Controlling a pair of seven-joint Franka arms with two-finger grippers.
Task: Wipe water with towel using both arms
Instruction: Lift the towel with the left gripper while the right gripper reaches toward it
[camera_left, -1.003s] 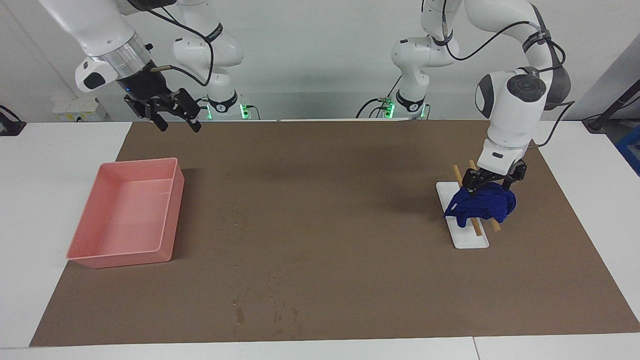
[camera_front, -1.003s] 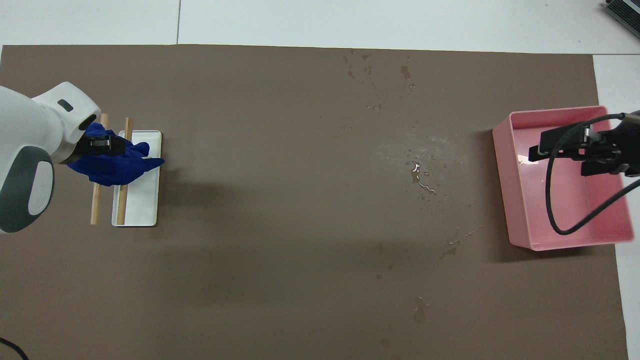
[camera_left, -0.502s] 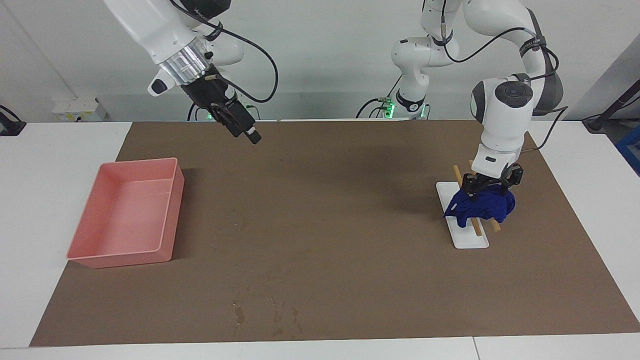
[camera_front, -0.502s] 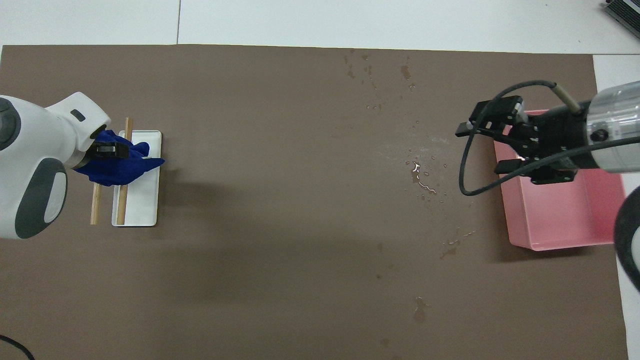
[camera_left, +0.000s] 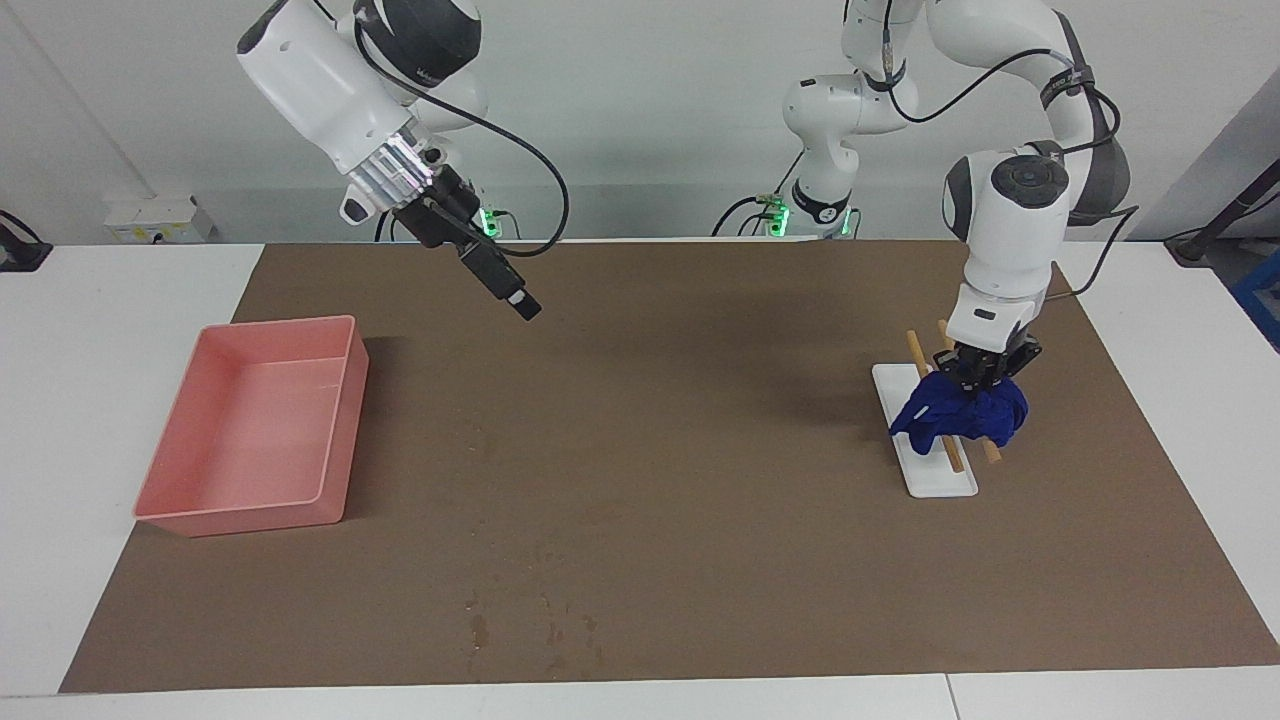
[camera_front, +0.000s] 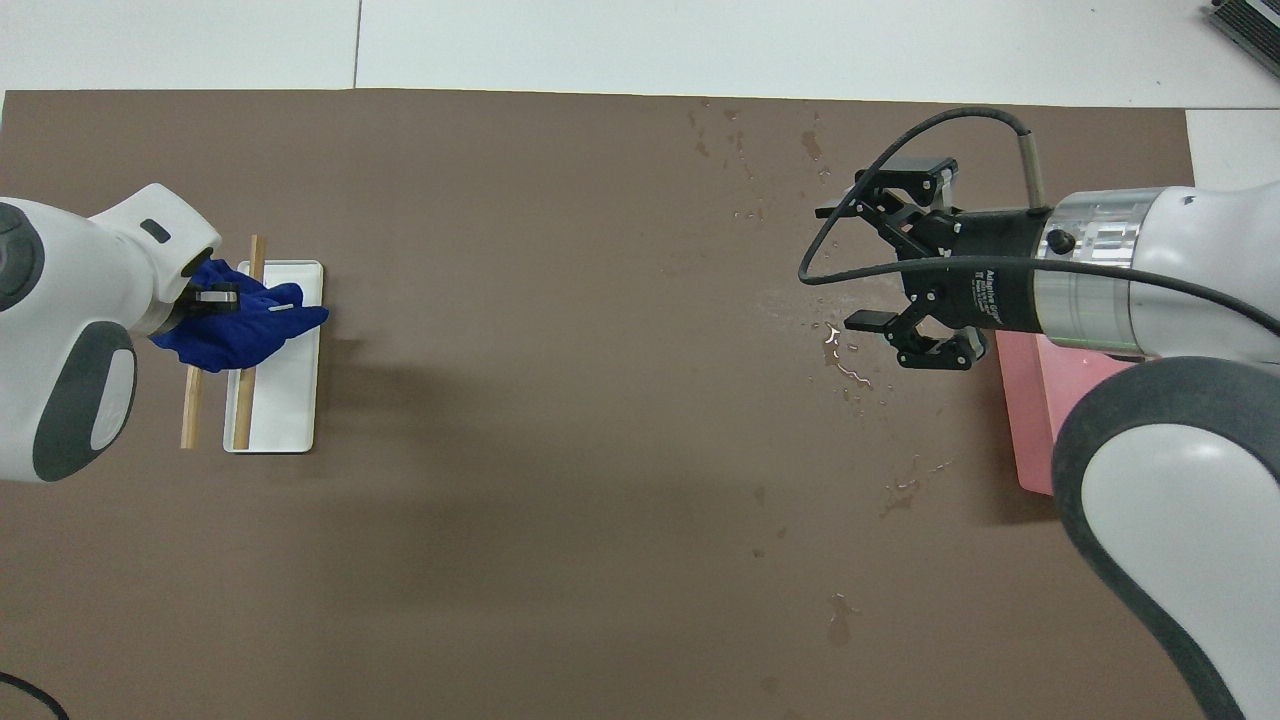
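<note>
A crumpled blue towel lies bunched over two wooden rods on a white tray toward the left arm's end of the table. My left gripper points down into the top of the towel and is shut on it. The water is a scatter of pale wet specks on the brown mat, beside the pink bin. My right gripper hangs open and empty in the air over the mat, just above that wet patch as seen from overhead.
A pink bin stands toward the right arm's end, partly covered by the right arm in the overhead view. Darker blotchy stains mark the mat at the edge farthest from the robots.
My left gripper has closed on the towel. The right arm has swung from over the pink bin toward the middle of the mat, its gripper still open.
</note>
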